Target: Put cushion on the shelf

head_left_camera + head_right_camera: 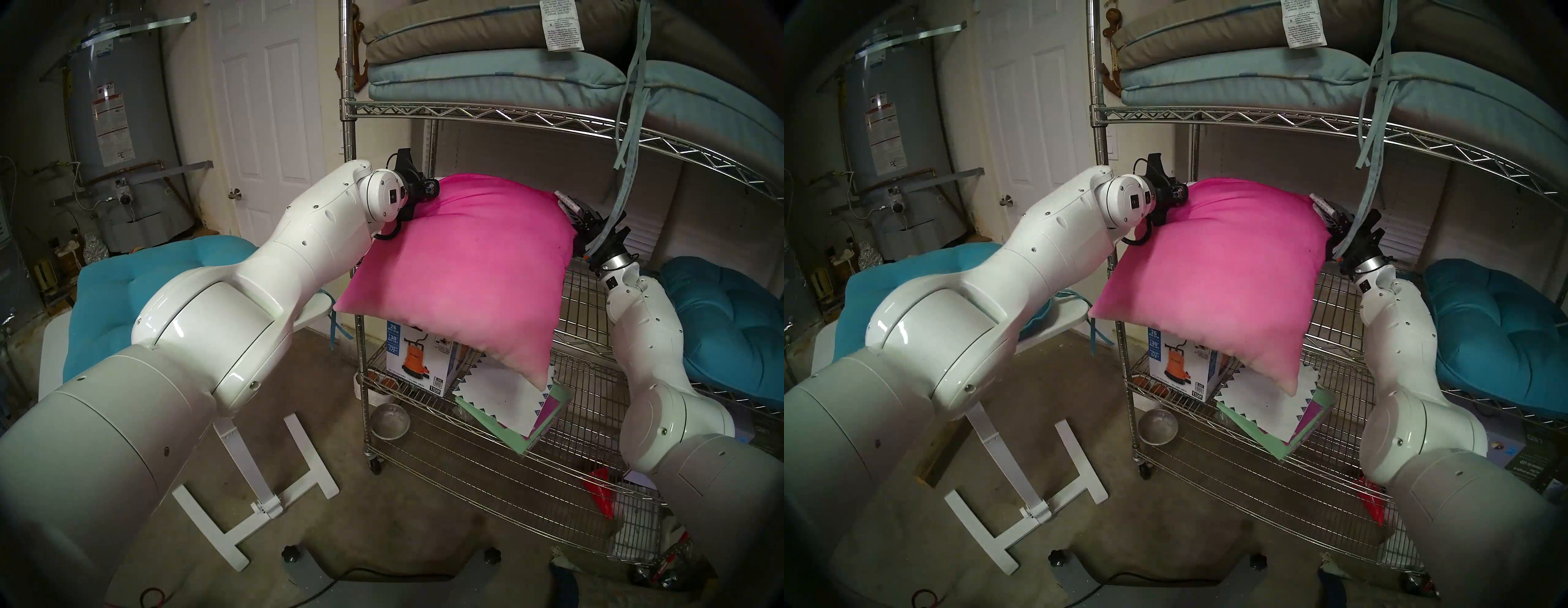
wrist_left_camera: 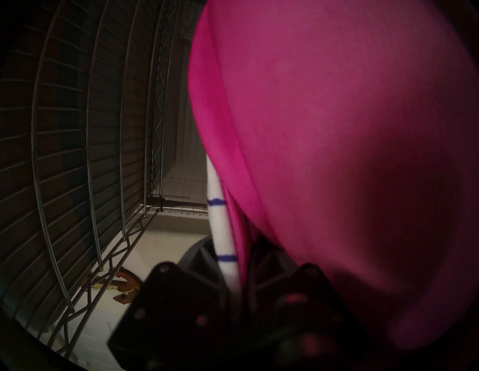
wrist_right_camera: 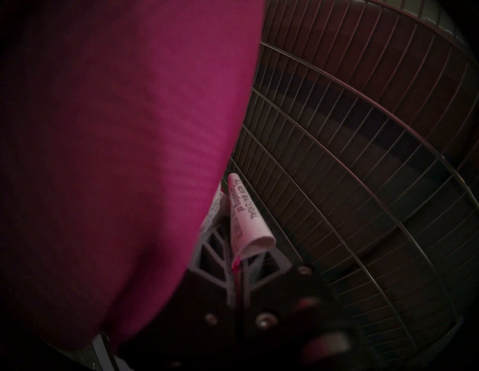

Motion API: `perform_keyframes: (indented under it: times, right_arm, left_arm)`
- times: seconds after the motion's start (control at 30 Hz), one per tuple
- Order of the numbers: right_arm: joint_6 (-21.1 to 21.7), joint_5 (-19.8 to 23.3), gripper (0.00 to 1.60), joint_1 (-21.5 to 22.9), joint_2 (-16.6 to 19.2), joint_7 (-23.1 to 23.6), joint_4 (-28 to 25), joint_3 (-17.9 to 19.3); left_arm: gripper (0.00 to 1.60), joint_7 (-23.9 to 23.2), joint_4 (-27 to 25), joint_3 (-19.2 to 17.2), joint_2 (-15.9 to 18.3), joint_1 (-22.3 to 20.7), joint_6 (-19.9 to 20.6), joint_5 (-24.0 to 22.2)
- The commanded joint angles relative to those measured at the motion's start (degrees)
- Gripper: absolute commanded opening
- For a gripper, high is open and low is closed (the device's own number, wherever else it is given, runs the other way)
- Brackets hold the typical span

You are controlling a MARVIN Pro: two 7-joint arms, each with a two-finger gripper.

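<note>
While both grippers clamp its upper corners, the cushion [image 1: 460,271] hangs between left gripper [image 1: 429,187] and right gripper [image 1: 573,217], before the shelf [image 1: 488,114].

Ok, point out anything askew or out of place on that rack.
On the shelf's lower tier, a stack of papers lies skewed, one corner jutting past the front wire edge. The pink cushion hangs tilted, held by its upper corners and not yet resting on a tier. Nothing looks spilled or damaged.

A grey water heater [image 1: 127,127] stands upper left beside a white door [image 1: 271,106]. Teal seat cushions [image 1: 729,322] lie right of centre; a pump box [image 1: 418,356] sits lower middle.
</note>
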Motion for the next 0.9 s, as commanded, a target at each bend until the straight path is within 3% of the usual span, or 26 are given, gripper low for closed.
perform_keyframes:
  times: [0.0,0.87]
  right_arm:
    - [1.52,-0.31,0.00,3.36,0.96,0.41,1.47,0.18]
    - [2.67,-3.30,0.00,7.77,0.16,2.40,7.75,-1.04]
  left_arm:
    - [0.00,0.96,1.91,0.33,0.05,-2.17,-0.07,1.07]
    - [0.00,1.55,7.42,4.09,-1.13,-5.34,-0.21,4.75]
